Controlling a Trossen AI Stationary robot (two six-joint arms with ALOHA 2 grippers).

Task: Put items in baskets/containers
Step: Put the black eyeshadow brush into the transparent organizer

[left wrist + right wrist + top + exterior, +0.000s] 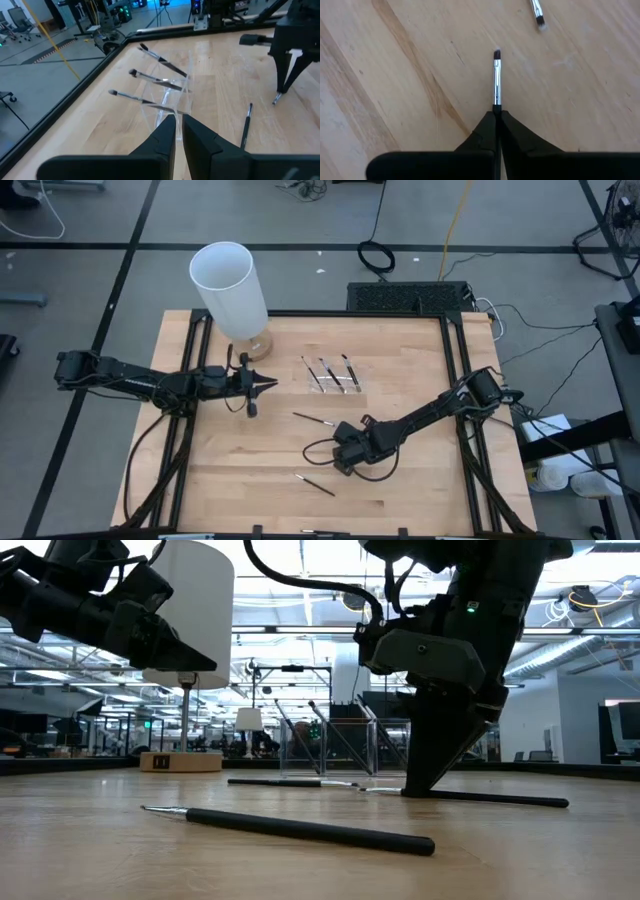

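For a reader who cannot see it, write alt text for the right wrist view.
The right gripper, fingers closed, pinches a thin brush lying on the wooden table, its silvery ferrule and dark bristle tip sticking out ahead of the fingertips. The tip of a second brush shows at the picture's edge beyond.

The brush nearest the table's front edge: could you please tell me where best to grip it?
Take the front brush at mid-handle, with the tool coming straight down and its fingers across the handle. It lies flat on the table, apart from the others, and the dark handle is thicker than the thin tip end.
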